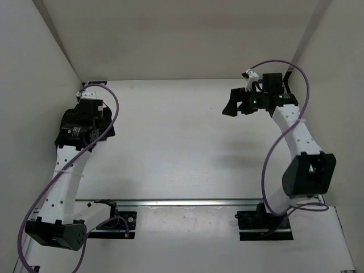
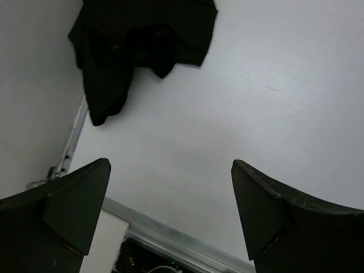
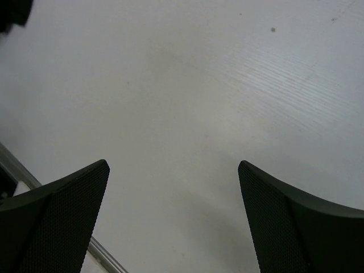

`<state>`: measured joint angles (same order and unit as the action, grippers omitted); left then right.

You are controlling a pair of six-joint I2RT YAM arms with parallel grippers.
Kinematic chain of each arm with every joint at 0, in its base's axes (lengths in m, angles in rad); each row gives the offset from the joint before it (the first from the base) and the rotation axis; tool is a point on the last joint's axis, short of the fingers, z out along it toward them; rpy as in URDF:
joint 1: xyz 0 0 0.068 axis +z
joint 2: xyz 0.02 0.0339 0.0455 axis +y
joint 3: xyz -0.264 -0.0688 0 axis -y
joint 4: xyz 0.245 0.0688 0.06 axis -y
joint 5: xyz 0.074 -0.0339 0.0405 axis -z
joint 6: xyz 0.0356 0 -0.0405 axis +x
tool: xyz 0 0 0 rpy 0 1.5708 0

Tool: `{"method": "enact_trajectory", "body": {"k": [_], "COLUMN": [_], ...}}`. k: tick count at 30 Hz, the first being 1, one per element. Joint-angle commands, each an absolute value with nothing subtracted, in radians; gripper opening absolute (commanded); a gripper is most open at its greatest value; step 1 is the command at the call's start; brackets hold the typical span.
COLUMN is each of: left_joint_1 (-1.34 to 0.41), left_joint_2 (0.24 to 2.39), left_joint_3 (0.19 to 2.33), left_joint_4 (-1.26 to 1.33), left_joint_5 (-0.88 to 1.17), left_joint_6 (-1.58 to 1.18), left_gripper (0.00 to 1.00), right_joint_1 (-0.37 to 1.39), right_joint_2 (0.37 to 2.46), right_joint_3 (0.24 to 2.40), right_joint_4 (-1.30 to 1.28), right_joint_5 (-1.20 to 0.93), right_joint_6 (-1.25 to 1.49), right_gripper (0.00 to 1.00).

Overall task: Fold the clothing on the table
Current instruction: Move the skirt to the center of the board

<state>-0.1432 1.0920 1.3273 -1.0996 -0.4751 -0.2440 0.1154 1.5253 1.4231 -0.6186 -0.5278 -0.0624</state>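
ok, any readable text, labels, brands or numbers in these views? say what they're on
No text is readable in any view.
A pale mark on the left arm near its wrist is too small to read.
No print shows on the plain black soft fabric garment.
No markings show on the flat white tabletop.

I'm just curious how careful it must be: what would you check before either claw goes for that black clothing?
1. Left claw open: ok.
2. Right claw open: ok.
3. Clothing in the left wrist view: ok.
4. Clothing lying flat: not ok, bunched beside the wall.
5. Right claw near the clothing: not ok, over the table across from it.
6. Hem or sleeves findable: cannot tell.
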Motion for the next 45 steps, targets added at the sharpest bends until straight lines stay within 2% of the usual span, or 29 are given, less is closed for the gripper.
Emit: {"method": "enact_trajectory", "body": {"k": [1,2,4,5,8,12,15,17,19,21,28,32,36,39,40,45], "left_joint_1": [-0.149,-0.15,-0.19,-0.19,-0.129,-0.038,-0.02,0.079,0.162,0.218,0.112,0.106,0.166,0.011,-0.088,-0.063], "left_joint_2": [1.046,1.049,1.092,1.106,1.199,1.339,1.416,1.439,1.454,1.444,1.385,1.195,1.083,1.019,1.008,1.005], "left_joint_3": [1.26,1.244,1.189,1.169,1.12,1.072,1.179,1.274,1.308,1.301,1.051,0.925,0.79,0.674,0.635,0.542], "left_joint_4": [-1.131,-1.126,-1.094,-1.063,-0.859,-0.602,-0.619,-0.692,-0.745,-0.736,-0.658,-0.653,-0.67,-0.626,-0.594,-0.456], "left_joint_5": [-0.613,-0.647,-0.876,-0.928,-1.127,-1.213,-1.122,-1.024,-0.869,-0.815,-0.785,-0.632,-0.62,-0.711,-0.725,-0.749], "left_joint_6": [-0.163,-0.135,-0.109,-0.041,0.137,0.201,0.128,-0.015,-0.082,-0.117,0.07,0.133,0.132,0.178,0.195,0.265], "left_gripper": [0.99,0.99,0.99,0.99,0.98,0.99,0.99,0.98,0.94,0.93,0.97,0.98,0.95,0.96,0.97,0.98], "right_joint_1": [0.022,0.015,0.021,0.026,0.034,-0.067,-0.147,-0.184,-0.205,-0.227,-0.351,-0.367,-0.306,-0.239,-0.206,-0.106], "right_joint_2": [1.583,1.577,1.591,1.595,1.609,1.629,1.618,1.618,1.603,1.576,1.555,1.548,1.503,1.453,1.439,1.485], "right_joint_3": [1.458,1.447,1.465,1.465,1.476,1.489,1.451,1.428,1.399,1.329,1.236,1.163,1.102,1.089,1.092,1.245], "right_joint_4": [-0.571,-0.551,-0.59,-0.604,-0.664,-0.669,-0.638,-0.637,-0.634,-0.603,-0.578,-0.531,-0.493,-0.512,-0.526,-0.711], "right_joint_5": [-0.787,-0.766,-0.74,-0.717,-0.692,-0.706,-0.721,-0.729,-0.738,-0.75,-0.877,-0.868,-0.854,-0.804,-0.783,-0.737], "right_joint_6": [0.07,0.071,0.023,-0.013,-0.084,-0.066,-0.087,-0.116,-0.143,-0.161,-0.176,-0.167,-0.126,-0.123,-0.139,-0.291], "right_gripper": [0.99,0.99,0.99,0.99,0.99,0.99,0.99,0.99,0.99,0.99,0.99,0.99,0.99,1.0,1.0,0.99]}}
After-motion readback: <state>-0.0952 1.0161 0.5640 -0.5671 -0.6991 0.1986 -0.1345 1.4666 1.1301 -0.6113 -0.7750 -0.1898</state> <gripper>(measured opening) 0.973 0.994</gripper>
